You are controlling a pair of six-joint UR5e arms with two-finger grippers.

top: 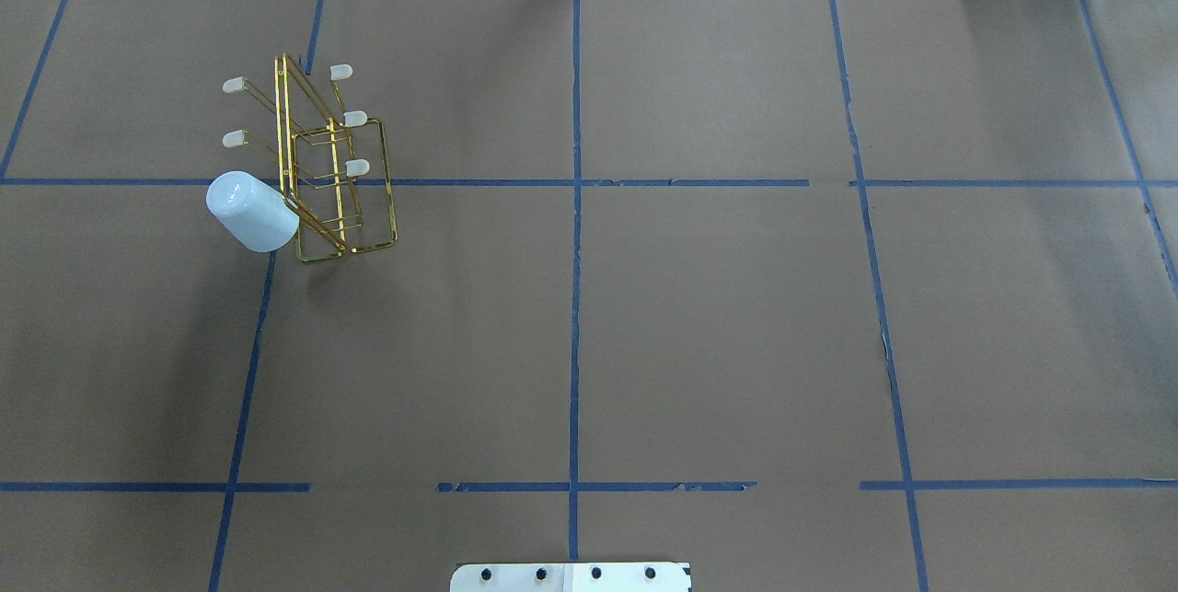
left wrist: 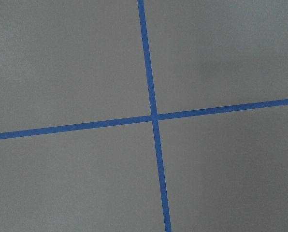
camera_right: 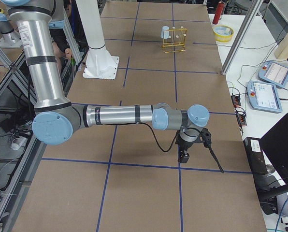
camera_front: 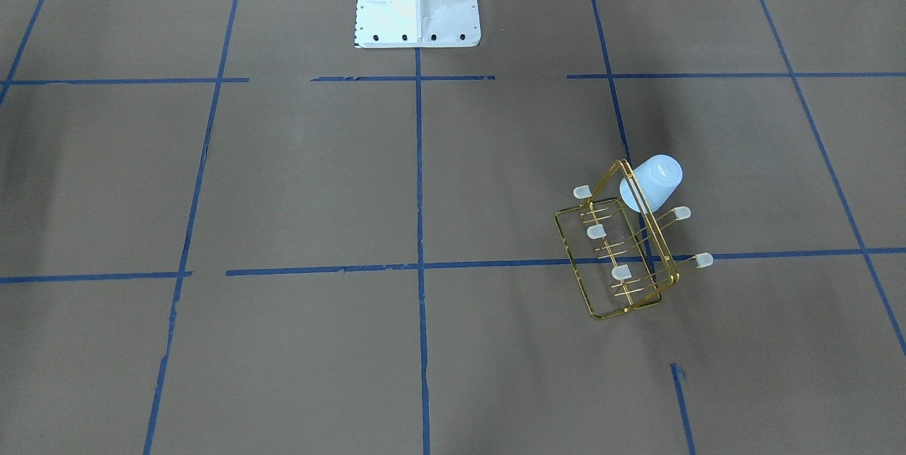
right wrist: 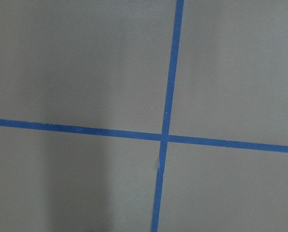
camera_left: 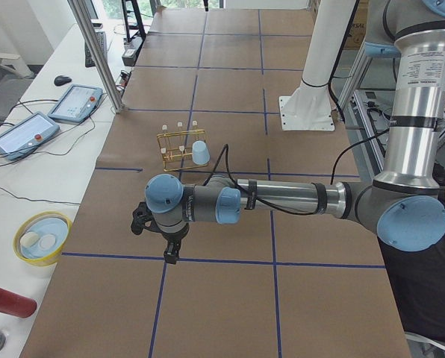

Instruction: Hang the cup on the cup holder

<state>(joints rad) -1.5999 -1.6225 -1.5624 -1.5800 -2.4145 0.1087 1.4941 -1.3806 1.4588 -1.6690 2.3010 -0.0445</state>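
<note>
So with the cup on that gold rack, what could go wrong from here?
1. The cup sits tilted on an end prong of the cup holder, so a nudge might slide it off.
2. The holder is thin wire, loaded on one side only, so it might tip that way.

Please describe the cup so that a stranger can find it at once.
On the brown table with blue tape lines, find the gold wire rack on the robot's left. The cup tilts at its robot-side end: pale blue-white, far bigger than the small white prong caps.
</note>
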